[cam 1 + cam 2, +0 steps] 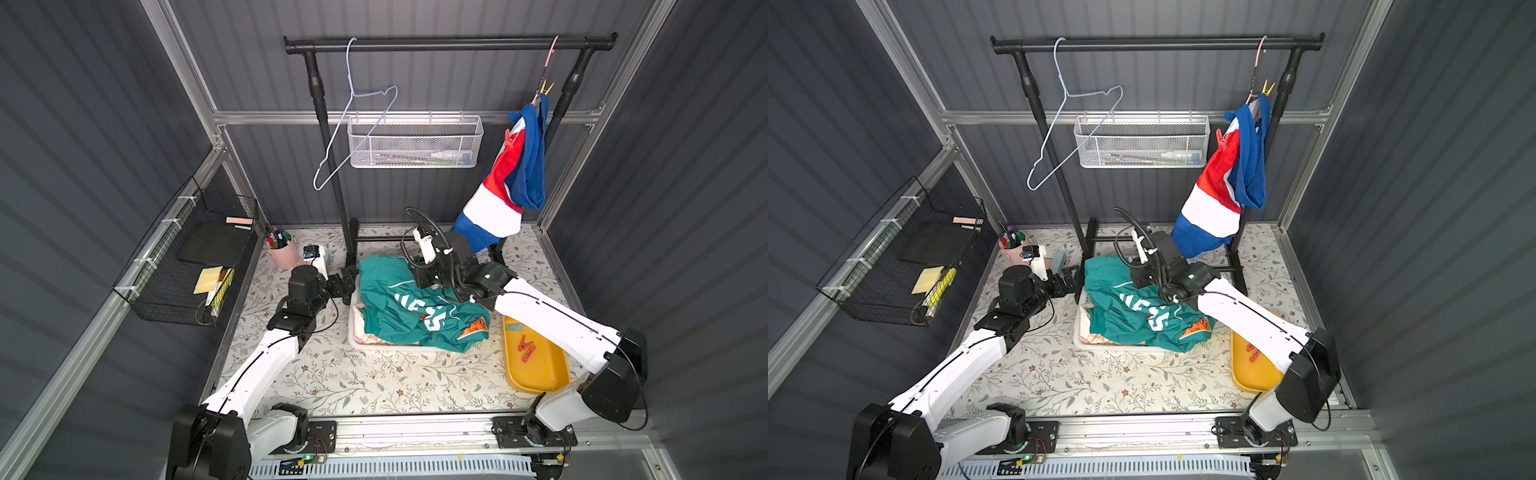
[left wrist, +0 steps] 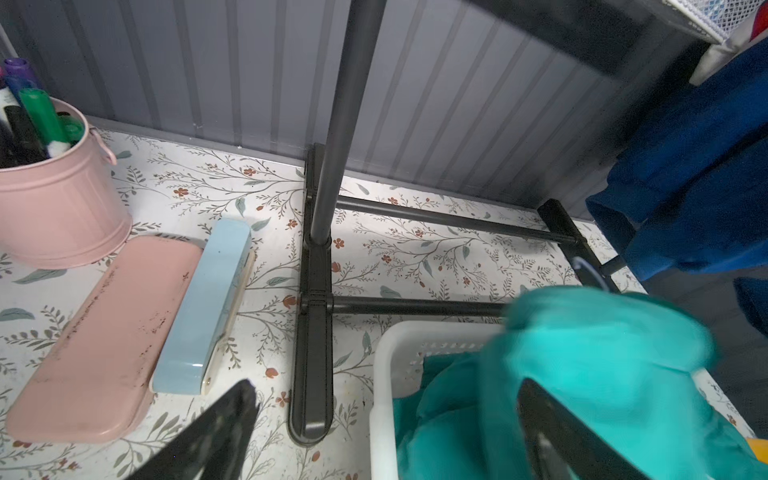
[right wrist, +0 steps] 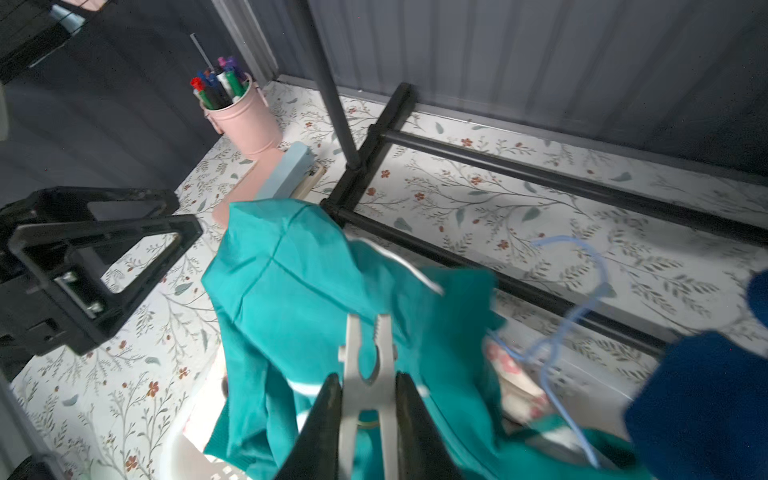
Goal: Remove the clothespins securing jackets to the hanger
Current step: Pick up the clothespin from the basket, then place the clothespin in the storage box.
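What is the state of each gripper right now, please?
Left gripper: open, holding nothing.
Right gripper: shut on a grey clothespin.

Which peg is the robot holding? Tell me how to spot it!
Start at the white plastic basket in the middle of the flowery table, heaped with a teal jacket. Over that jacket the right claw pinches a pale grey plastic clothespin; the loose pegs in the yellow plastic tray are red and pale teal.
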{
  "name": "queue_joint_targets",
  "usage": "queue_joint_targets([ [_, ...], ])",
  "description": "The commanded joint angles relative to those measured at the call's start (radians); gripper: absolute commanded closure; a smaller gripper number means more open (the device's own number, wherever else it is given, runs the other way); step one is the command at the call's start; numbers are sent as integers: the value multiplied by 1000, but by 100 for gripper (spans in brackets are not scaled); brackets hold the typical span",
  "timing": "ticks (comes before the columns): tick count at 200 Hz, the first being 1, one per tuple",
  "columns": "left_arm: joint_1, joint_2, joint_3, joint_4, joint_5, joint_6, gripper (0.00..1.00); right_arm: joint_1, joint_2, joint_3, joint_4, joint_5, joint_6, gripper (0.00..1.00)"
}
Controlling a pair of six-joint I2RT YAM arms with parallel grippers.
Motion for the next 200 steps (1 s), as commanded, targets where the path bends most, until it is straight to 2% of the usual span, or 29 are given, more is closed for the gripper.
queue_joint_targets([
  [1, 2, 21, 30, 12, 31, 51, 1, -5, -26, -65, -10, 6, 54, 76],
  [26, 2, 36, 31, 26, 51, 60, 1, -3, -34, -143, 39, -86, 95, 76],
  [56, 2, 32, 28, 27, 63, 64, 1, -4, -43, -156, -57, -57, 168, 78],
  [85, -4, 43, 35, 29, 88, 76, 1, -24, -162, -245, -93, 35, 200, 75],
  [123, -39, 51, 57, 26, 104, 109, 1, -92, -452, -441, -221, 216, 335, 75],
  [149, -63, 62, 55, 40, 117, 117, 1, -199, -654, -608, -299, 317, 477, 75],
  [165, -73, 60, 58, 43, 128, 121, 1, -296, -760, -719, -294, 311, 547, 74],
  [200, -78, 29, 56, 40, 125, 125, 1, -512, -798, -864, -263, 242, 658, 74],
])
